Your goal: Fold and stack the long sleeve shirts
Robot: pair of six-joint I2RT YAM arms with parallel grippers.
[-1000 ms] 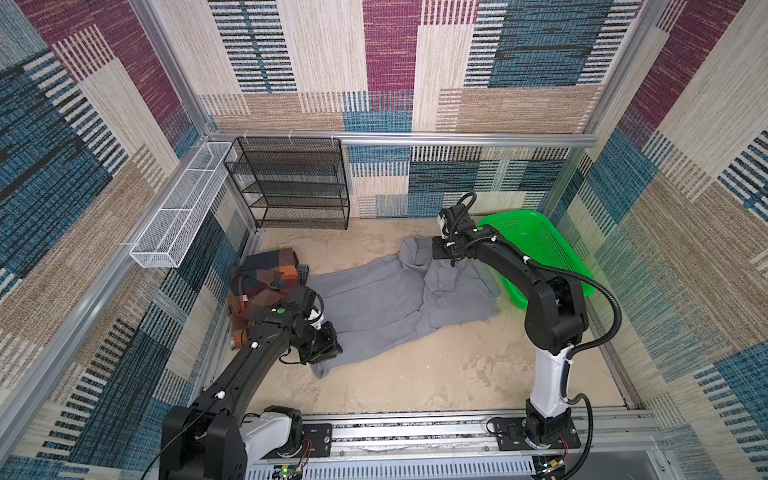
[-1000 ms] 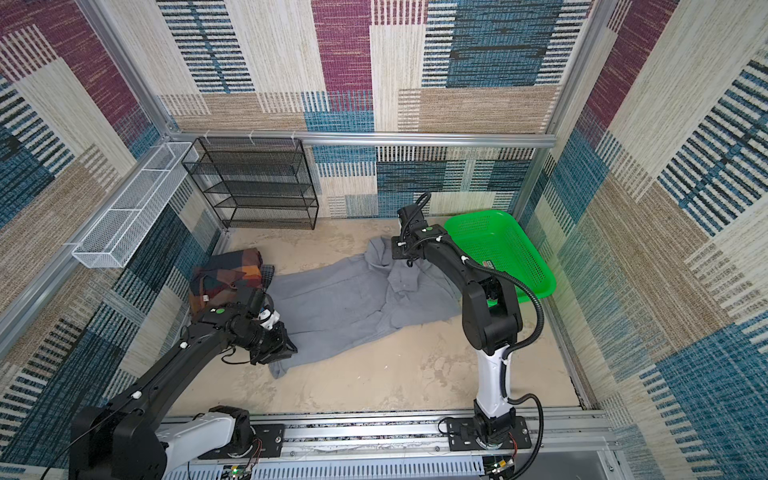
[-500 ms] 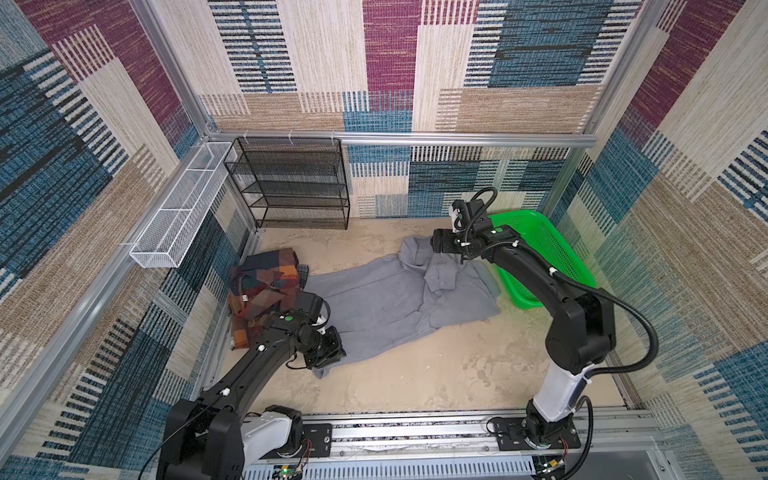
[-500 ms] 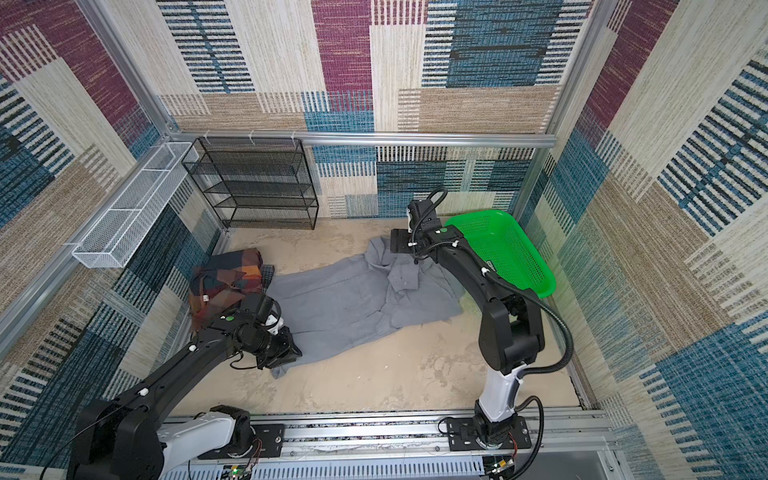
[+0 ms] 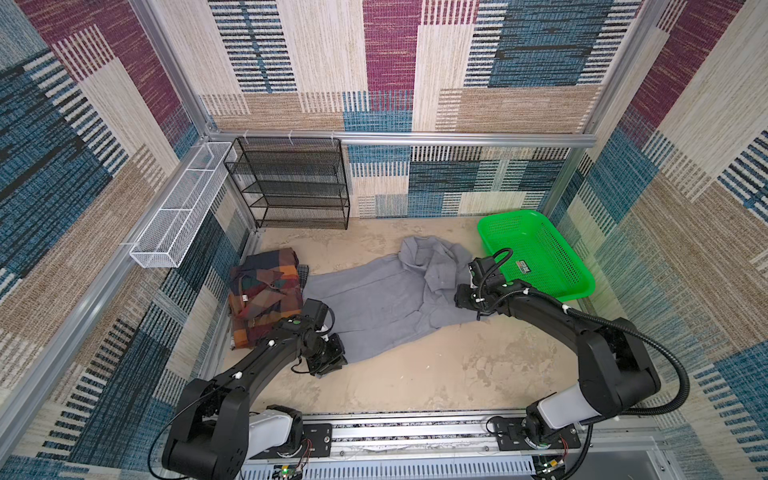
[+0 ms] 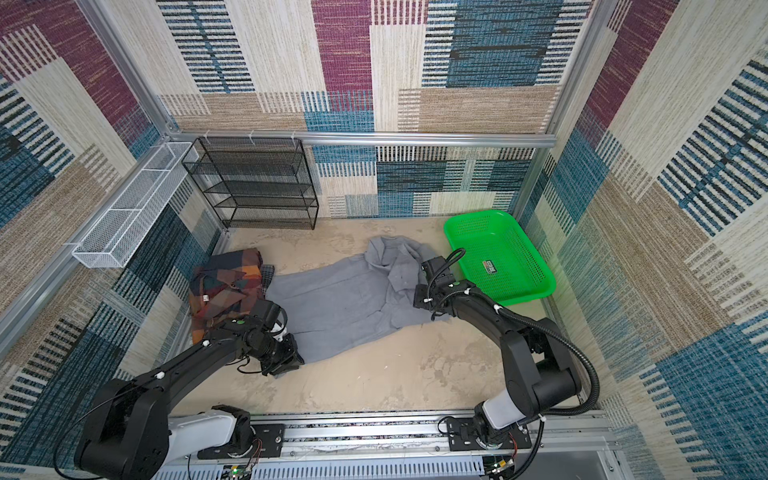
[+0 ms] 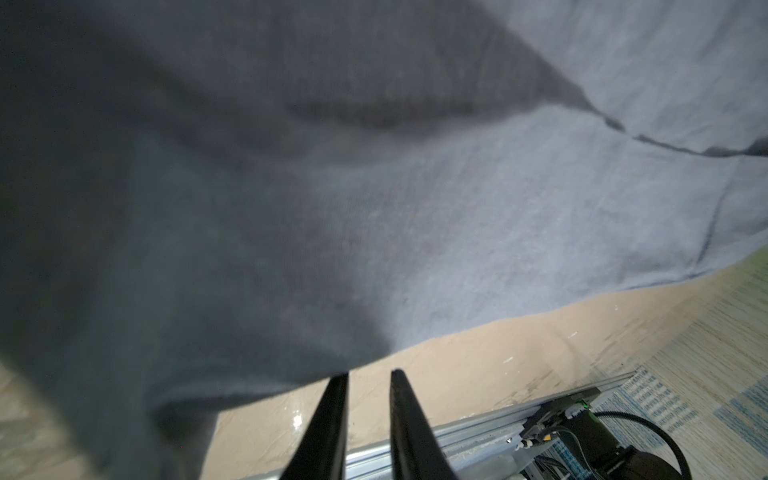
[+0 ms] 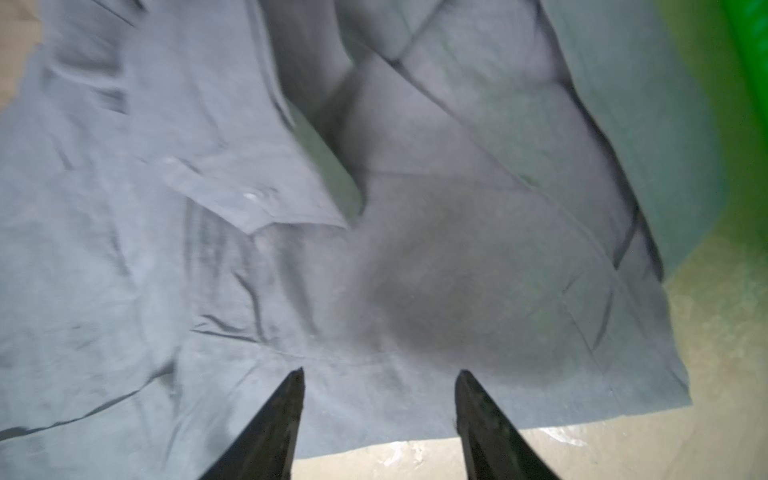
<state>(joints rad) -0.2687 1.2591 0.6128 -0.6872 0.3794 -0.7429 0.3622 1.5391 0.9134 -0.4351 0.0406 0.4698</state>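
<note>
Left gripper [image 7: 369, 372] at gray shirt [image 5: 374, 303] hem, collar seemingly toward basket [image 5: 536, 249]

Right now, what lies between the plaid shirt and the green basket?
The gray shirt lies spread across that whole stretch; this shows in both top views.

Left end effector [image 7: 369, 373] narrowly parted — right end effector [image 8: 380, 373] spread wider.
</note>
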